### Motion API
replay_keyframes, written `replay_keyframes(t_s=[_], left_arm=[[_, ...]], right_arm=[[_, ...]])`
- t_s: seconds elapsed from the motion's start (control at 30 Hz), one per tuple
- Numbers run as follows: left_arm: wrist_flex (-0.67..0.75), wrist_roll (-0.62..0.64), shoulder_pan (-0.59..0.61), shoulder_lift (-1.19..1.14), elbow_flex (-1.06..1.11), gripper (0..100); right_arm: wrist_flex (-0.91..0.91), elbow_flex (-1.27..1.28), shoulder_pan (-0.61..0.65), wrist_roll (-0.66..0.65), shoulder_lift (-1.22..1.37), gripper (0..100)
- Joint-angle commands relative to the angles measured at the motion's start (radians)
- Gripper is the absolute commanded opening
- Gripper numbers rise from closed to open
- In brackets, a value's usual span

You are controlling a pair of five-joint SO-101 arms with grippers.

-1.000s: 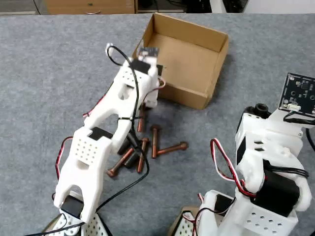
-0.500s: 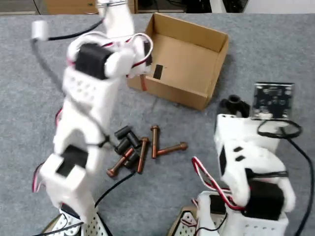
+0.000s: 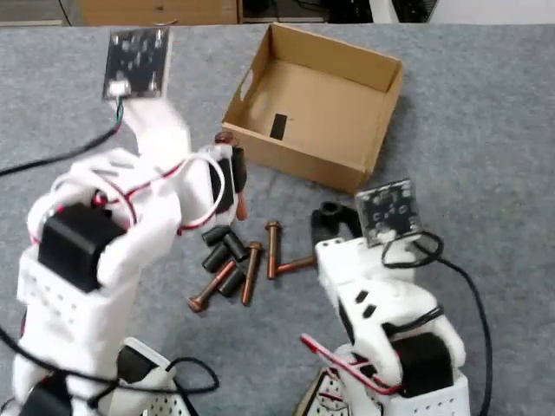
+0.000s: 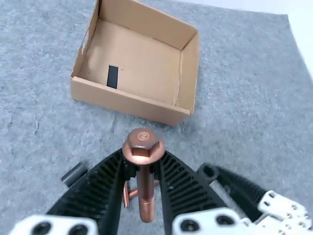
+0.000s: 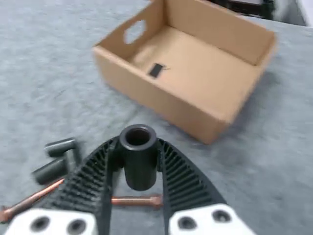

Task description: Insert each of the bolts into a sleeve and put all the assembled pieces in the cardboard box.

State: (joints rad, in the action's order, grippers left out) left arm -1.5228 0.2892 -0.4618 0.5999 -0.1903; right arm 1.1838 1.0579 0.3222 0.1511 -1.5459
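My left gripper [image 4: 143,157] is shut on a copper bolt [image 4: 145,191], held upright with its hex head on top. In the high view this bolt [image 3: 234,178] hangs above the table, left of the cardboard box [image 3: 260,154]. My right gripper [image 5: 139,149] is shut on a black sleeve [image 5: 139,166], open end up. In the high view the sleeve [image 3: 330,213] sits in front of the box and right of the pile. Loose bolts [image 3: 251,270] and black sleeves [image 3: 217,247] lie in a heap between the two arms.
The box [image 5: 161,105] stands open with a black label [image 3: 277,126] on its floor. Loose sleeves [image 5: 59,146] and bolts lie on the grey cloth to the left of my right gripper. Bare cloth spreads to the right of the box.
The left arm has risen from the pile and drawn back with a bolt in its gripper. The right arm has swung left toward the pile, holding its sleeve.
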Motion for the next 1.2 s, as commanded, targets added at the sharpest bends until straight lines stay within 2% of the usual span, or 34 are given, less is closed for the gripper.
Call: replay_keyframes(t_s=[0.0,0.13,0.27,0.4,0.53,0.77,1.17], left_arm=[[0.213,0.008,-0.038,0.188,0.27,2],[0.391,0.009,-0.094,0.38,0.506,2],[0.529,0.002,-0.114,0.45,0.643,2],[0.554,-0.008,-0.118,0.45,0.66,2],[0.549,-0.152,-0.12,0.463,0.695,2],[0.546,-0.247,-0.112,0.463,0.704,2],[0.554,-0.238,-0.12,0.519,0.755,2]], right_arm=[[-0.069,0.059,0.07,0.06,-0.091,0.1],[-0.146,0.148,0.085,0.064,-0.185,0.1],[-0.219,0.26,0.113,0.066,-0.245,0.1],[-0.236,0.328,0.248,0.066,-0.262,0.1],[-0.235,0.332,0.354,0.066,-0.266,0.1],[-0.227,0.297,0.357,0.068,-0.266,0.1],[-0.216,0.232,0.358,0.068,-0.265,0.1]])
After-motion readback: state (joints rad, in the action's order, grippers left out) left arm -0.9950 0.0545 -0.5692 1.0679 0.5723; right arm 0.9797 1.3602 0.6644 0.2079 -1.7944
